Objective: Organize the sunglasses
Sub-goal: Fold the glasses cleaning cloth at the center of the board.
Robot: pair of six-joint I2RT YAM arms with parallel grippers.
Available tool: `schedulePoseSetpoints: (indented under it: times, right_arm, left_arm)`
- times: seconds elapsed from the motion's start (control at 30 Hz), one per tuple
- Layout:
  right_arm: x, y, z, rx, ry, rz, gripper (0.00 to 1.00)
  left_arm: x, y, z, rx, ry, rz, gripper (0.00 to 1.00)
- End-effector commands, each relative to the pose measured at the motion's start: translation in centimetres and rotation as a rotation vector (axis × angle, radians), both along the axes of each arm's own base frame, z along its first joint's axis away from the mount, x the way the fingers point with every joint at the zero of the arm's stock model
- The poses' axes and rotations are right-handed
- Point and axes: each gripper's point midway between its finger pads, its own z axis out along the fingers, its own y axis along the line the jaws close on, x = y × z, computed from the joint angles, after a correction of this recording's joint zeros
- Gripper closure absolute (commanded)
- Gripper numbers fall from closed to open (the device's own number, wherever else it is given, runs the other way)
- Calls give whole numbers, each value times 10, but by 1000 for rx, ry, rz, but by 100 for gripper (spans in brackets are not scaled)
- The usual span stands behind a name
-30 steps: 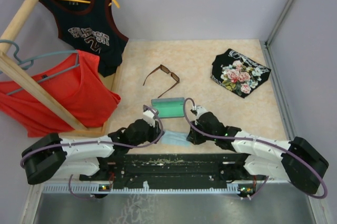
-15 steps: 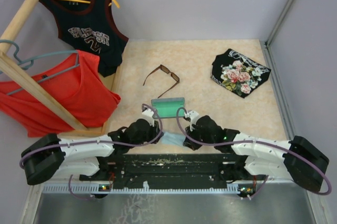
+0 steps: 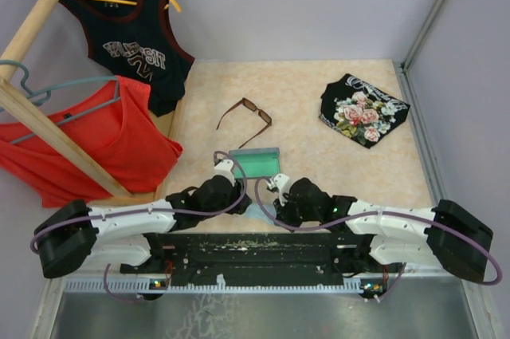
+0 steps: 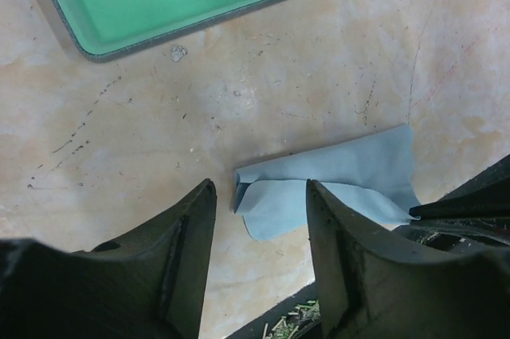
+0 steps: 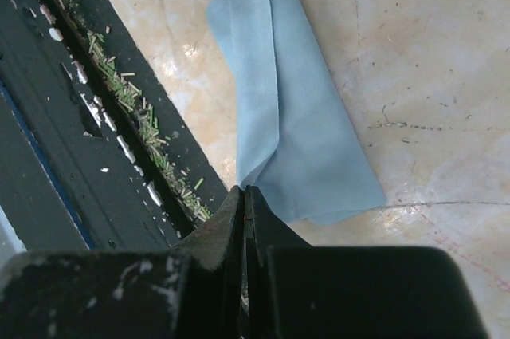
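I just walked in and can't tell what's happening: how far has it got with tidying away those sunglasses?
Done: the case lies open, green lining up. In hand: the right pincer is shut on an edge of the light blue cloth, the left pincer open over it. Left: the sunglasses lie unfolded on the table beyond the case, away from both pincers.

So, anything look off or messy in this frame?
Blue cloth lies folded over on itself, askew at the near edge of the table, one corner pinched in the shut right end effector. Straw-like debris litters the black base rail. Sunglasses look intact, temples open.
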Motion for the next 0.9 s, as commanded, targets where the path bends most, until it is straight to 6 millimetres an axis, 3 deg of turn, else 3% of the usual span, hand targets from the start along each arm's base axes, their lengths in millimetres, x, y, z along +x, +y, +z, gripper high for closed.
schedulePoseSetpoints:
  times: [0.0,0.2,0.53,0.87]
  right_arm:
    - [9,19,23,50,-67,33,100]
    - [10,19,21,44,-66,29,100]
    - [11,16,19,36,-69,14,100]
    - [14,15,18,30,-75,-3,100]
  left_arm:
    - [5,-5,5,8,43,46,42]
    - [8,-12,0,60,92,63,41]
    - [9,-2,-22,188,147,105,48]
    - [1,-5,-19,164,139,60,58]
